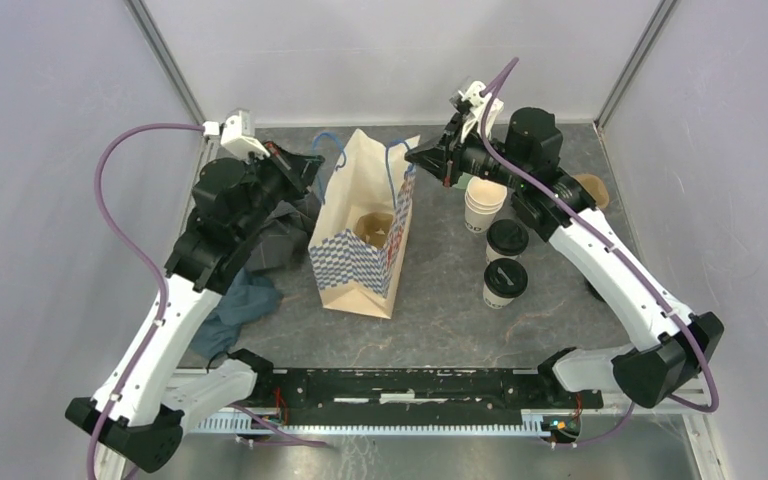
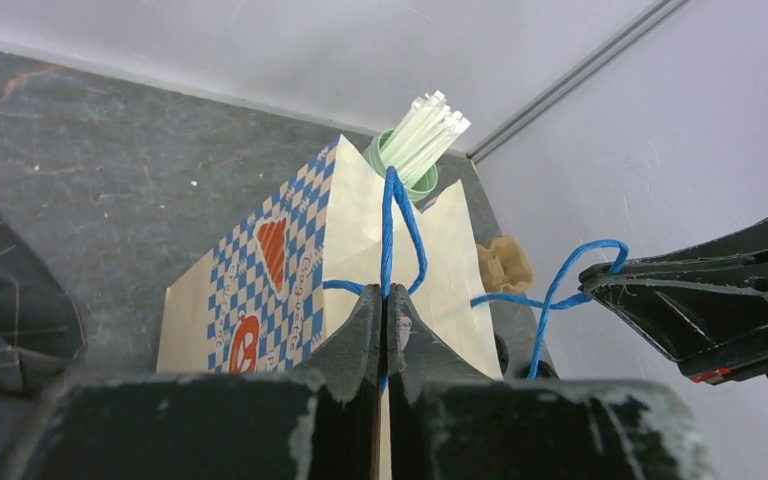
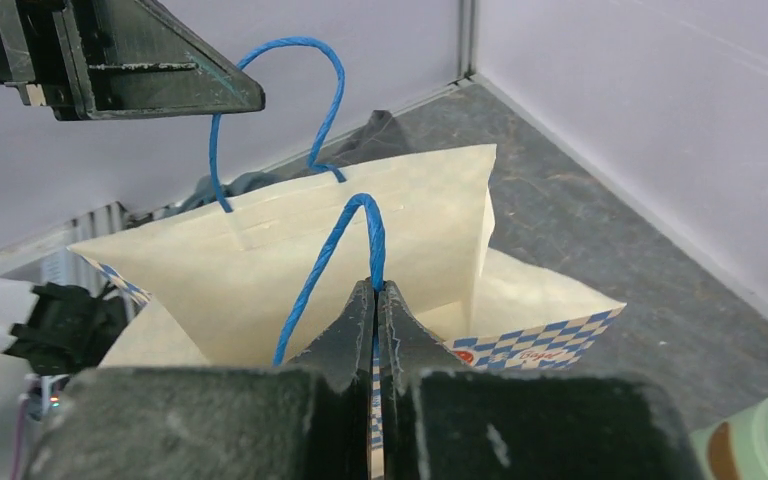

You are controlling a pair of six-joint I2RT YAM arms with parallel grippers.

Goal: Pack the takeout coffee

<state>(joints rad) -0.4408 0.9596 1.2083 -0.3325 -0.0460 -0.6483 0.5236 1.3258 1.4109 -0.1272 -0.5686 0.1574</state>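
Two takeout coffee cups with black lids (image 1: 507, 238) (image 1: 505, 281) stand on the table to the right of the paper bag (image 1: 360, 235). Behind them is a lidless white cup stack (image 1: 484, 206). The bag stands upright with its mouth open, checked blue at the base. My left gripper (image 2: 387, 292) is shut on one blue handle (image 2: 392, 225), at the bag's far left top (image 1: 318, 162). My right gripper (image 3: 376, 288) is shut on the other blue handle (image 3: 345, 235), at the bag's far right top (image 1: 413, 157). The two handles are held apart.
A brown pulp piece (image 1: 373, 228) shows inside the bag, and another (image 1: 593, 188) lies behind the right arm. A green cup of white straws (image 2: 415, 150) stands beyond the bag. Dark and blue cloths (image 1: 250, 285) lie under the left arm. Walls close in at the back and sides.
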